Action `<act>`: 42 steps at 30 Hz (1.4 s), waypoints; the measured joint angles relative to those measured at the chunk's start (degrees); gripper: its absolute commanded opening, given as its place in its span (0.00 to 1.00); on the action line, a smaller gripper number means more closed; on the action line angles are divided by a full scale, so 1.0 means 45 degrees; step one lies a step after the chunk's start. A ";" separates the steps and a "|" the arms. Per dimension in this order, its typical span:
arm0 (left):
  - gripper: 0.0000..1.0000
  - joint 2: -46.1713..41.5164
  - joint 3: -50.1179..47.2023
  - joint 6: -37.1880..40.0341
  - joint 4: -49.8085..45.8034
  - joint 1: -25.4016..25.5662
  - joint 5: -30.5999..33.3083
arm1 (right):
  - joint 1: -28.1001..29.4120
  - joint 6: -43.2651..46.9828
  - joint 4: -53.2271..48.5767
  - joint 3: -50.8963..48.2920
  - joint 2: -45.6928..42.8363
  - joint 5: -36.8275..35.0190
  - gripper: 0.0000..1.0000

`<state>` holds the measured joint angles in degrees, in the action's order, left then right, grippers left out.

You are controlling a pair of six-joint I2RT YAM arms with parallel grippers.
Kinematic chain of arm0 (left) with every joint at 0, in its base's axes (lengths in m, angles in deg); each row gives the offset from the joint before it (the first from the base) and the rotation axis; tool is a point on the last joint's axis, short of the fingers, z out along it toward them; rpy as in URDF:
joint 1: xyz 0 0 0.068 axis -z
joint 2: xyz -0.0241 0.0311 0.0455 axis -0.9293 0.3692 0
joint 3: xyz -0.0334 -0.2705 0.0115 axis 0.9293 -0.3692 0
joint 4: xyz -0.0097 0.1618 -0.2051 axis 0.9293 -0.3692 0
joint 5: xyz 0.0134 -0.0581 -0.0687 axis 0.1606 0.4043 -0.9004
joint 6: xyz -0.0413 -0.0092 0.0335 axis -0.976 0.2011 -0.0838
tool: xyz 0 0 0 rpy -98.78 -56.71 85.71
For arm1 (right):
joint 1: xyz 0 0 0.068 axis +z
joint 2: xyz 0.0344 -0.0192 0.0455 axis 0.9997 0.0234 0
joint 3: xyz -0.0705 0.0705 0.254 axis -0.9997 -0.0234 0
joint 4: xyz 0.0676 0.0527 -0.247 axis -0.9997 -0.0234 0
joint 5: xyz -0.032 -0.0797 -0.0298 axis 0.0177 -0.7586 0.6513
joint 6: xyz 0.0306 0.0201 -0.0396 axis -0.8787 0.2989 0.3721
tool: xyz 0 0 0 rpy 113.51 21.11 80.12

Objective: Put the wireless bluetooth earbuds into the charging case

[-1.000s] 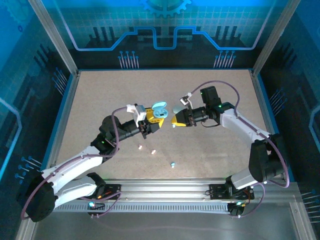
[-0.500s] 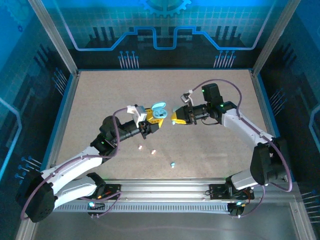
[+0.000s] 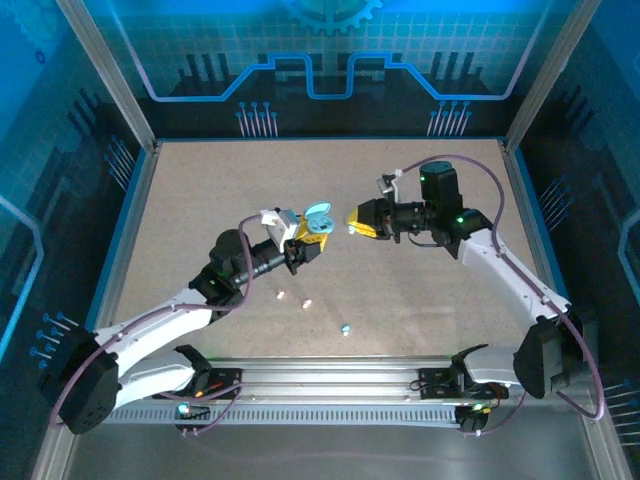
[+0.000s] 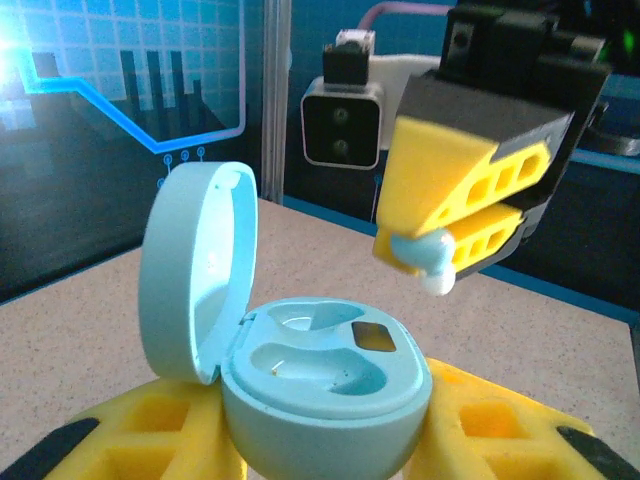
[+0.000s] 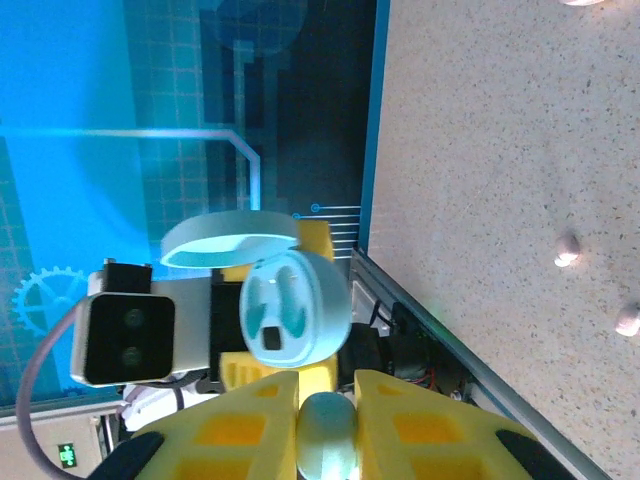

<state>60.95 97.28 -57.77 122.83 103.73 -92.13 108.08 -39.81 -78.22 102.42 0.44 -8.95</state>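
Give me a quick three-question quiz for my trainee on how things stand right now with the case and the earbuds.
1. True or false: the lid of the case held by the left gripper is closed.
2. What does the right gripper pinch? A) a pale blue earbud B) a pink earbud C) nothing
3. Fill in: ___ loose earbuds lie on the table.
Key: 1 false; 2 A; 3 three.
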 measured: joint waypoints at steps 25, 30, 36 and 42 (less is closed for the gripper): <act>0.27 0.1627 -0.0010 0.0389 0.2846 0.0248 -0.0165 | 0.2011 0.1375 -0.0384 0.1443 -0.0500 -0.3026 0.21; 0.28 0.1656 -0.0010 0.0563 0.3031 0.0296 -0.0355 | 0.2327 0.1904 -0.0588 0.1525 -0.0505 -0.3696 0.21; 0.28 0.1676 -0.0010 0.0578 0.3152 0.0384 -0.0471 | 0.2759 0.2467 -0.1088 0.1928 -0.0442 -0.4376 0.20; 0.28 0.1681 -0.0010 0.0573 0.3143 0.0437 -0.0495 | 0.3021 0.2788 -0.1200 0.2195 -0.0350 -0.4867 0.20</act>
<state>68.51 97.24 -55.19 136.97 105.70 -94.36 121.68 -27.27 -83.62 112.30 -1.13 -30.85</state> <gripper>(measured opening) 0.374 0.203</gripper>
